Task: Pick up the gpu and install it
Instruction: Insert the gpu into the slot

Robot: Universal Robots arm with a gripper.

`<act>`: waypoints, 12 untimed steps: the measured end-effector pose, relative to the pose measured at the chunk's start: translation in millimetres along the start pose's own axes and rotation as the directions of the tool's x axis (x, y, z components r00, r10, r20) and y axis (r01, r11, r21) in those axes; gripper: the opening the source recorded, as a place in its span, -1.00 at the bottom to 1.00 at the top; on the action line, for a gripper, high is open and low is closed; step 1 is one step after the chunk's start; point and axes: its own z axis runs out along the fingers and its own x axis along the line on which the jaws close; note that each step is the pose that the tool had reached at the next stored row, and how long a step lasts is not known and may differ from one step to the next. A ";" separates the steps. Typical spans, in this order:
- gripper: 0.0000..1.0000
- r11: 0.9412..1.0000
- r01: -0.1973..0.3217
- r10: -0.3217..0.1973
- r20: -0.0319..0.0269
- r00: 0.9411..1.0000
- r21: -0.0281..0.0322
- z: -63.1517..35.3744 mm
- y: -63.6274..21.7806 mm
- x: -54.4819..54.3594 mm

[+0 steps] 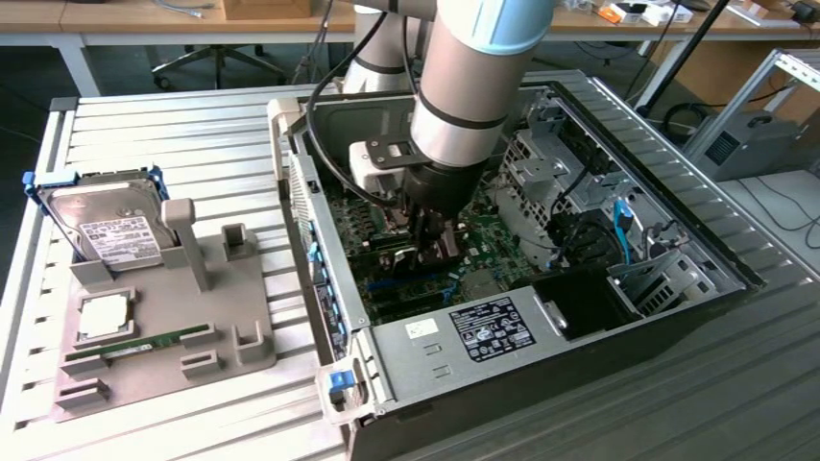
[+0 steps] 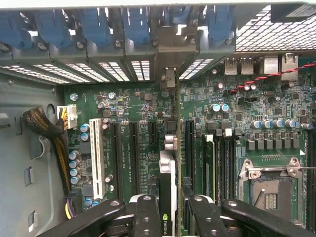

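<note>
Gripping the gpu (image 2: 168, 168) edge-on in the claw (image 2: 171, 202), deep inside the open case (image 1: 423, 355); holding it upright over the motherboard (image 2: 133, 98), apparently to line its edge up with the slots (image 2: 133, 153).

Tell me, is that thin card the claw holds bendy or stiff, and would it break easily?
Probably stiff: the gpu stands straight on edge in the gripper, with no sag. Likely light, being so thin. Possibly fragile: its slim edge hangs close over the crowded motherboard.
</note>
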 end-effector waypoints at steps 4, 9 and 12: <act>-0.44 1.000 0.000 0.000 0.000 1.000 0.000 0.1 0.2 -0.2; -0.44 1.000 0.000 0.000 0.000 1.000 0.000 0.2 1.2 -0.3; -0.44 1.000 0.000 0.000 0.000 1.000 0.000 0.2 1.3 -0.3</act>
